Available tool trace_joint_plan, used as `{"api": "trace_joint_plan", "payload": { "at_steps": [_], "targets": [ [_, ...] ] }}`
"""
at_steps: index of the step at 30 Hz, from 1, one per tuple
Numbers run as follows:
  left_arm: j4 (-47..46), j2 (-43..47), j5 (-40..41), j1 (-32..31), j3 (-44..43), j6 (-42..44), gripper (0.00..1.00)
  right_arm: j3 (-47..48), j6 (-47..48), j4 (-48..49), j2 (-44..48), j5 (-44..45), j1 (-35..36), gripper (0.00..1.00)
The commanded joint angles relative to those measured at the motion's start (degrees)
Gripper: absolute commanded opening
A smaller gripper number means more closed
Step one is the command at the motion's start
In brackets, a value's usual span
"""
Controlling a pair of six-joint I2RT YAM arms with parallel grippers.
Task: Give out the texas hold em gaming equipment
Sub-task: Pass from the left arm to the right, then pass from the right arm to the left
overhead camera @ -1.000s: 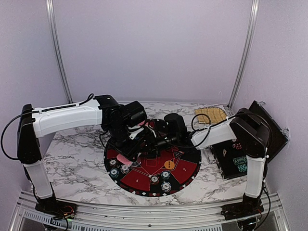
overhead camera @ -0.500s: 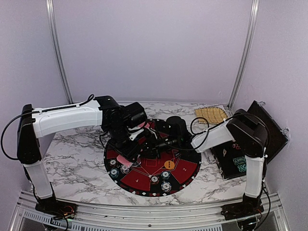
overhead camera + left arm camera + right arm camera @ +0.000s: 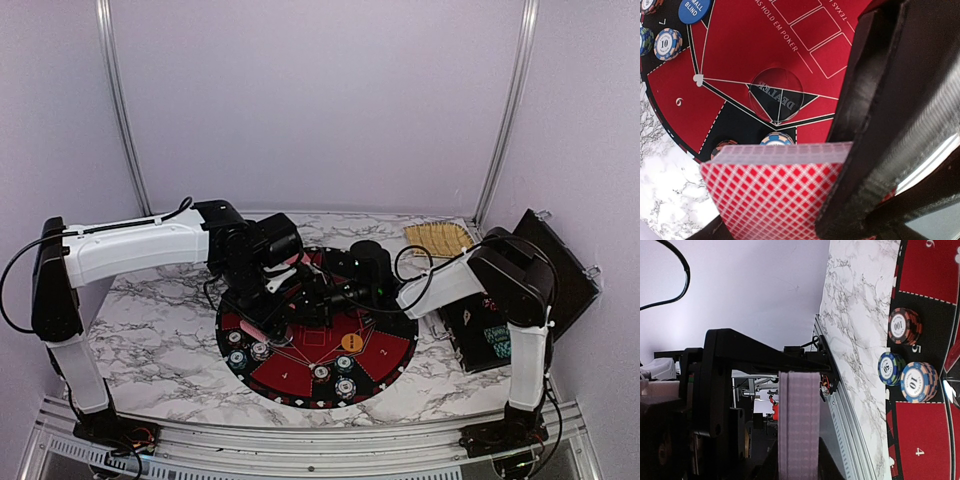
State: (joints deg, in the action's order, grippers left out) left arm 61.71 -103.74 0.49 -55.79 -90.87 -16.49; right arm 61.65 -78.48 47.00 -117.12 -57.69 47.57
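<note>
Here's the left arm (image 3: 140,250): a long white shell on the main link, black joint housings at both ends, and a thin black cable (image 3: 180,207) running along its top. The right arm (image 3: 530,355) matches, with white links, a chunky black elbow and a black cable loop (image 3: 400,262) beside the forearm. The bases (image 3: 110,428) are black, with small wiring showing at the rail. Up close in the left wrist view, the finger (image 3: 880,125) is matt black, and fine ribbed lines run along its grey edge.
</note>
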Motion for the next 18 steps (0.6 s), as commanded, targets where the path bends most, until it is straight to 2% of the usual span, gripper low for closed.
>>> {"api": "trace_joint_plan", "payload": {
  "at_steps": [1,3,9,18],
  "targets": [
    [0.1,1.7,0.0,-0.2,0.7,0.1,0.85,0.7,-1.5,4.2,0.5,-0.5,-0.2,0.00],
    [-0.1,1.7,0.0,-0.2,0.7,0.0,0.84,0.5,-1.4,4.1,0.6,-0.3,-0.2,0.00],
    [-0.4,1.6,-0.1,-0.2,0.8,0.0,0.72,0.1,-1.8,4.8,0.6,-0.1,-0.3,0.00],
    [-0.7,2.1,-0.2,-0.1,0.0,0.1,0.51,-0.7,0.6,2.9,1.4,0.6,-0.9,0.00]
  ]
}}
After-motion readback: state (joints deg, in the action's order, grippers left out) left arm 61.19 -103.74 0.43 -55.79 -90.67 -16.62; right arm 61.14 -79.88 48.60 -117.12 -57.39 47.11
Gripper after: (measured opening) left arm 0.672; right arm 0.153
